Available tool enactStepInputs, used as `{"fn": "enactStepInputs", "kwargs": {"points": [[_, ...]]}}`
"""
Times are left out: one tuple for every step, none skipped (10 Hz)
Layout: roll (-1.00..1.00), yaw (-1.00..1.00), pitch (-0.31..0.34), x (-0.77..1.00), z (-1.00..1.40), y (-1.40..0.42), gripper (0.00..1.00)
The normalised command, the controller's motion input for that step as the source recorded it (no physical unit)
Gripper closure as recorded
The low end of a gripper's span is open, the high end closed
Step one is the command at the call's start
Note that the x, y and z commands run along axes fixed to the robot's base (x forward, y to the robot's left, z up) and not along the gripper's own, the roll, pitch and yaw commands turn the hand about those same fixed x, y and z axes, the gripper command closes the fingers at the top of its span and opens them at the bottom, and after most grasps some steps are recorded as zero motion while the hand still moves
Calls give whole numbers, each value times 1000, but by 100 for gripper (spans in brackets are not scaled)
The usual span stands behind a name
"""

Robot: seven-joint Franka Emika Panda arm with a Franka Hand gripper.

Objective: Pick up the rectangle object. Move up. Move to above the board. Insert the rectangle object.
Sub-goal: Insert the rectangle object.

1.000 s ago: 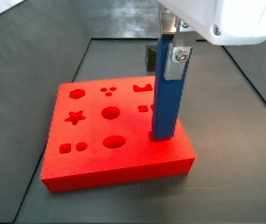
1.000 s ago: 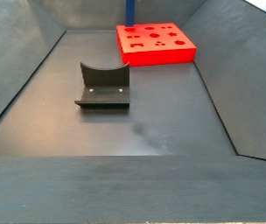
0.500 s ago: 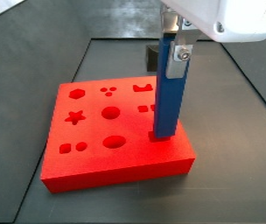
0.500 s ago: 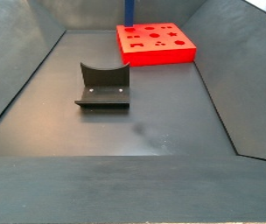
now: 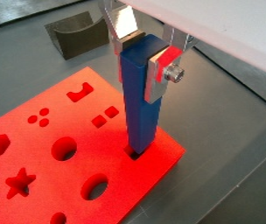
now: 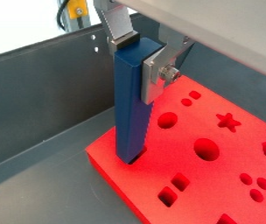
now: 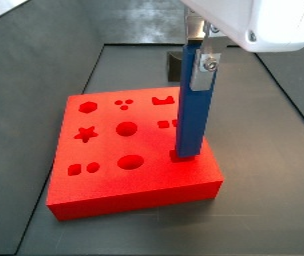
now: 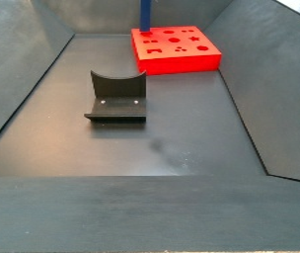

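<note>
The rectangle object (image 7: 192, 100) is a slim blue bar held upright over the board (image 7: 115, 150), a thick red slab with shaped holes. Its lower end is just over a hole close to the board's near right edge, as both wrist views show for the bar (image 5: 142, 105) (image 6: 129, 105). My gripper (image 7: 196, 52) is shut on the bar's top end, with the silver fingers (image 5: 161, 72) pressed flat against two opposite faces. The gripper (image 5: 143, 52) (image 6: 139, 52) hangs directly above the board (image 5: 53, 175) (image 6: 217, 175). In the far side view only a bit of the bar (image 8: 146, 12) shows above the board (image 8: 177, 49).
The dark grey fixture (image 8: 117, 97) with a curved notch stands on the floor, well away from the board, also seen as the fixture (image 5: 77, 35) behind the bar. Sloping grey walls (image 8: 21, 89) enclose the floor (image 8: 153, 148) on all sides.
</note>
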Motion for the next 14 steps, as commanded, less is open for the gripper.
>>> {"fn": "enactStepInputs", "kwargs": {"points": [[33,0,31,26,-97,0,100],[34,0,33,29,-91,0,100],[33,0,27,34,-83,0,100],[39,0,31,23,-66,0,100],[83,-37,59,89,-9,-91,100],[90,-177,81,143,0,-106,100],[79,-186,77,134,0,-80,100],[50,-143,70,94,0,-23,100],[14,-103,50,63,0,0,100],[0,-60,34,54,0,0,100],[16,0,30,23,-34,0,100],[39,0,20,0,-74,0,100],[67,49,19,31,-83,0,100],[56,26,11,43,-54,0,100]]}}
